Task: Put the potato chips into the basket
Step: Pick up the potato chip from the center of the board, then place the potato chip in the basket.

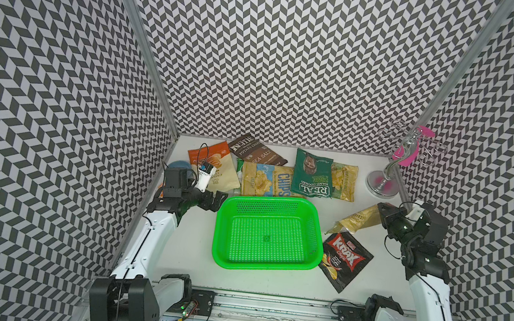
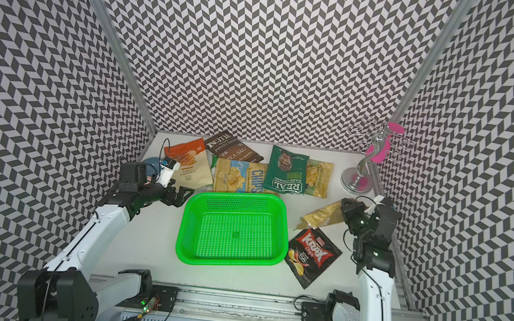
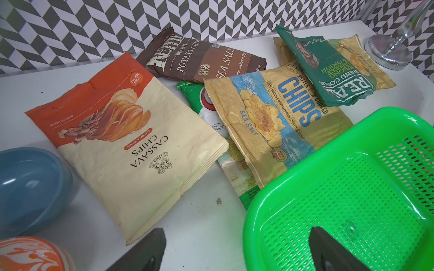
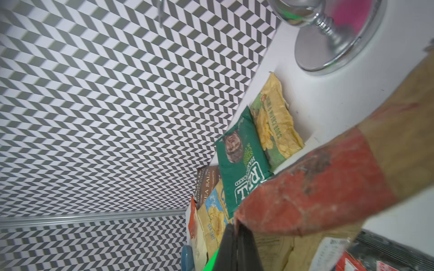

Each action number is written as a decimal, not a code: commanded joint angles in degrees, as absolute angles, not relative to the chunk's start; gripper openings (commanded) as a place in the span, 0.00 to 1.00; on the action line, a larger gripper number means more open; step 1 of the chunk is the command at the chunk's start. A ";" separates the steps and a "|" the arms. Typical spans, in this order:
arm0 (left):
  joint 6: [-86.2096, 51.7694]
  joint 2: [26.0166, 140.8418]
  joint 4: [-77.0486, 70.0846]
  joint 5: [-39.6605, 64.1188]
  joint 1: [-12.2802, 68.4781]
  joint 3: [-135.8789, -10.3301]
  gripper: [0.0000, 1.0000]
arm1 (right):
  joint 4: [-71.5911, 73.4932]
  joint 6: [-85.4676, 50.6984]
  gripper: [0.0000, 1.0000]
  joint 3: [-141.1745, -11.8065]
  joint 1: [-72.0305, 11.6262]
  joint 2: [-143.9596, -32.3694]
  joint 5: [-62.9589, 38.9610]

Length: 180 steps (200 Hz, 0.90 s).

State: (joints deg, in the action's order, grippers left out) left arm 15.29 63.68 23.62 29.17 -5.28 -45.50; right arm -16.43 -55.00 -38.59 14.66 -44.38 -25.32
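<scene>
Pinches the tan chip bag (image 1: 356, 219) by one end in the closed right gripper (image 1: 382, 212), right of frame centre, beside the empty green basket (image 1: 265, 266); holds the left gripper (image 1: 216, 201) wide open by its upper-left corner; likely light, limp, slippery, crushable; best gripped at an end seam.

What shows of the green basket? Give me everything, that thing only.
The basket is bright green glossy plastic, rectangular with rounded corners, a rolled rim, and perforated floor and walls. It stands upright and empty on the white table. The tan CHIPS bag meets its far rim; the black KRAK bag lies at its near right corner, contact unclear. The open left gripper hovers by its far left corner.
</scene>
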 commanded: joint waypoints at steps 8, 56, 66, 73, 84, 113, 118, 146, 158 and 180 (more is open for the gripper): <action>14.50 62.89 22.27 28.31 -5.54 -44.92 0.99 | -11.08 -61.84 0.00 -42.51 11.52 -44.82 -23.64; 12.79 62.17 20.96 24.48 -5.54 -45.02 0.99 | -18.35 -70.75 0.00 -52.14 1.52 -44.14 -11.11; 12.33 62.12 20.60 23.41 -5.54 -45.12 0.99 | -18.98 -72.54 0.00 -54.22 -1.23 -44.11 -9.16; 12.01 61.97 20.29 22.62 -5.54 -45.09 0.99 | -18.98 -73.72 0.00 -55.31 -3.44 -43.94 -7.55; 11.60 61.85 19.88 21.25 -5.50 -45.09 0.99 | -18.98 -75.47 0.00 -56.90 -6.68 -43.62 -4.27; 10.98 61.61 18.87 18.18 -5.58 -45.00 0.99 | -15.98 -79.78 0.00 -58.81 -15.55 -44.22 2.44; 10.84 61.57 18.69 17.67 -5.54 -44.93 0.99 | -15.97 -80.47 0.00 -59.27 -16.80 -44.94 2.95; 9.96 61.92 17.63 14.66 -5.64 -44.92 0.99 | -15.81 -84.02 0.00 -61.60 -25.83 -49.53 7.22; 9.59 62.27 17.21 13.22 -5.63 -44.97 0.99 | -14.94 -85.87 0.00 -61.40 -30.69 -50.65 10.95; 9.32 62.83 17.01 11.65 -5.71 -45.24 0.99 | -13.79 -88.32 0.00 -61.49 -39.53 -53.19 18.29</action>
State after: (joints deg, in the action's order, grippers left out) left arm 10.35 62.54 18.85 14.92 -5.30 -45.43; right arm -20.27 -83.79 -60.12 -31.77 -51.59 8.03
